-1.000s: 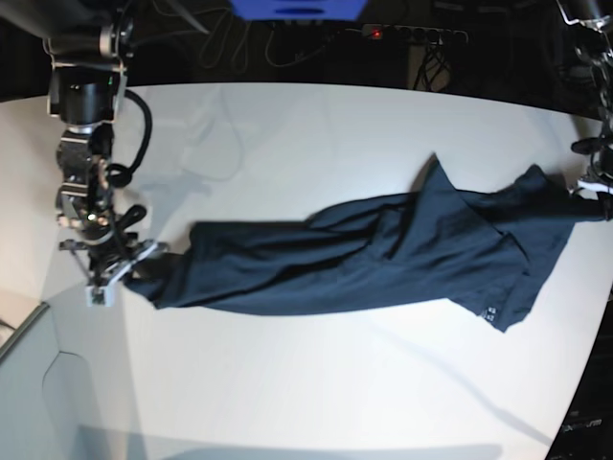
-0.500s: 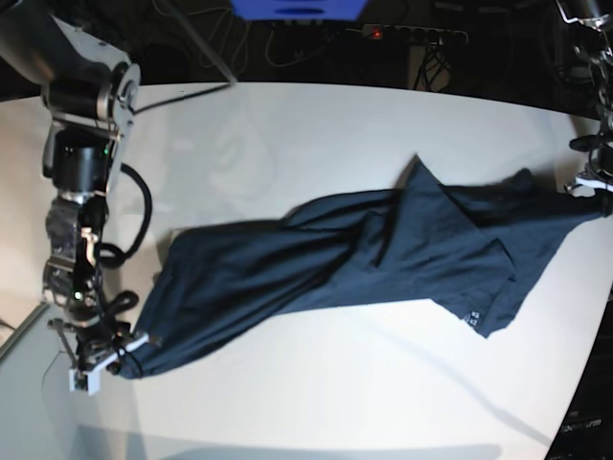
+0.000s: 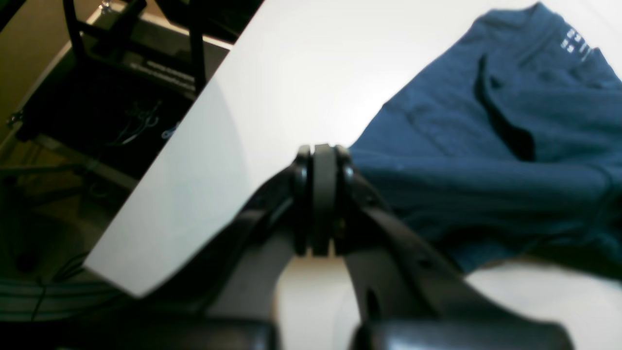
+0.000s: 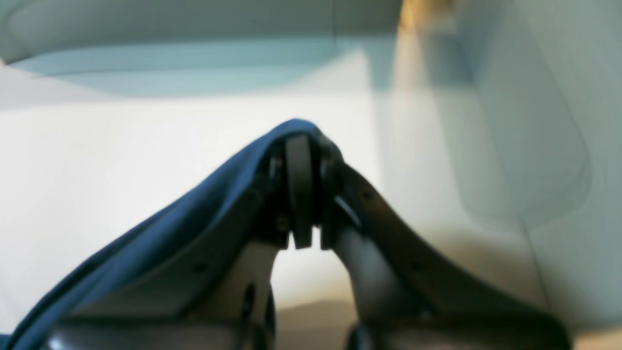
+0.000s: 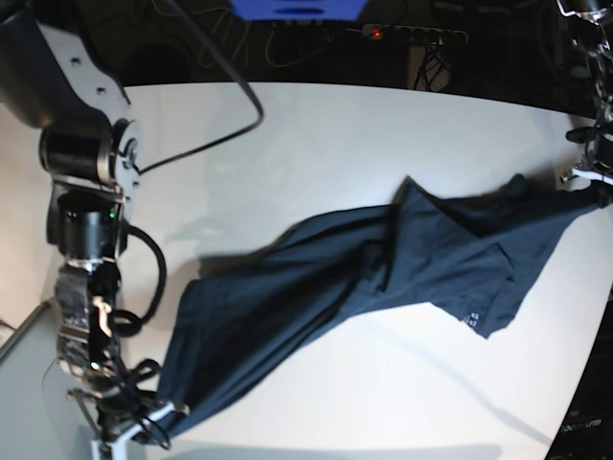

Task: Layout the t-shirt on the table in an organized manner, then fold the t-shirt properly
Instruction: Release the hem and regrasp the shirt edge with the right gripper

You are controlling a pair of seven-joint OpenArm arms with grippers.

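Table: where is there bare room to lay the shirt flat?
The table is bare along its far side, behind the t-shirt, and along the near edge right of the right claw. The diagonal band of stretched shirt across to the left claw is taken.

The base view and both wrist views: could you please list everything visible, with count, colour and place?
t-shirt: one, dark navy, stretched diagonally across the table between the two grippers; small white printed mark near its lower right corner.
table: one, white, fills most of the base view.
power strip: one, black with a red light, beyond the far table edge.
cables: several, dark, behind the table.
blue object: one, top edge, cut off.
left gripper: shut, at the table's edge beside the shirt's end.
right gripper: pads close together, shirt fabric draped over one finger.
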